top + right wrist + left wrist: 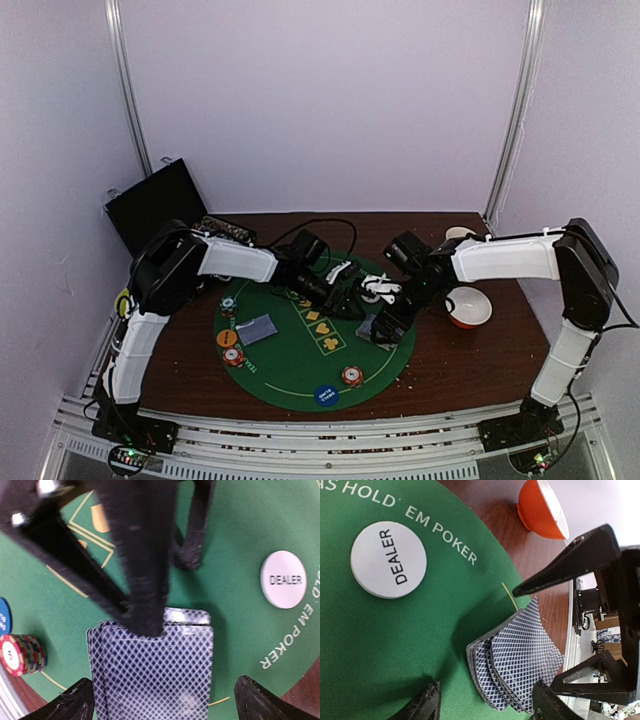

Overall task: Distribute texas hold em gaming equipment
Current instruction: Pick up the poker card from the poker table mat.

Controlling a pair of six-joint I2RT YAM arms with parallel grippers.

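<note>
A fanned deck of blue-patterned cards [155, 675] lies on the green poker mat [300, 360] near its right edge. It also shows in the left wrist view [520, 660]. My right gripper [167, 702] is open and straddles the deck, one fingertip on each side. My left gripper [485, 705] is open over the same deck, and one of its fingers [142, 580] touches the deck's far edge. In the top view both grippers, left [350, 303] and right [383, 328], meet over the deck. A white DEALER disc [283, 579] lies just beyond.
Chip stacks [351, 375] [233, 355] [228, 305], an orange disc [227, 338], a blue disc [326, 395] and two overlapping grey cards [258, 328] lie on the mat. A red-and-white bowl [468, 307] and a beige mug [458, 235] stand at the right, an open black case [155, 205] at the back left.
</note>
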